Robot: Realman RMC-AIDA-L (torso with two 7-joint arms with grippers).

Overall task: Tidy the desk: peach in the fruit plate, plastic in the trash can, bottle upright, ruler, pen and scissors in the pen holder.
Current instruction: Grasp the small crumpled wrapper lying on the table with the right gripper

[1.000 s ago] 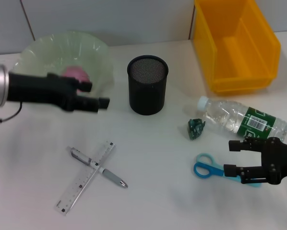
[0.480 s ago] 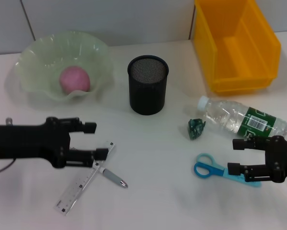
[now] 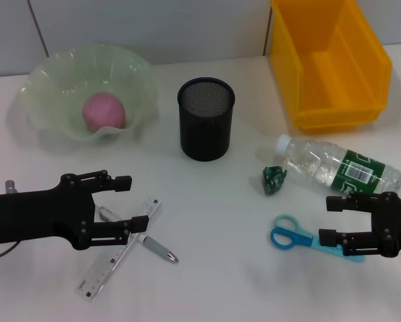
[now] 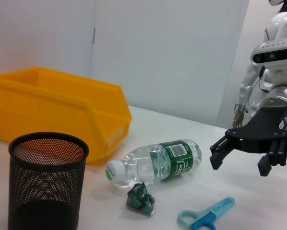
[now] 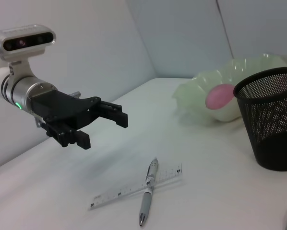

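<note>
My left gripper (image 3: 129, 202) hangs wide open & empty over the pen (image 3: 139, 236), which lies crossed w/ the ruler (image 3: 119, 257) on the desk (image 3: 214, 282). Right gripper (image 3: 328, 219) gapes open, holding nothing, just above the scissors (image 3: 296, 237), near the lying bottle (image 3: 338, 167). Peach (image 3: 104, 111) sits in the fruit plate (image 3: 53, 74).

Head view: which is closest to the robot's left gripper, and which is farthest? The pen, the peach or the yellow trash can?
From the left gripper:
1. Pen, right beneath its fingers, crossing the ruler.
2. Peach, in the fruit plate behind it.
3. Trash can, far across the desk on the right.
</note>
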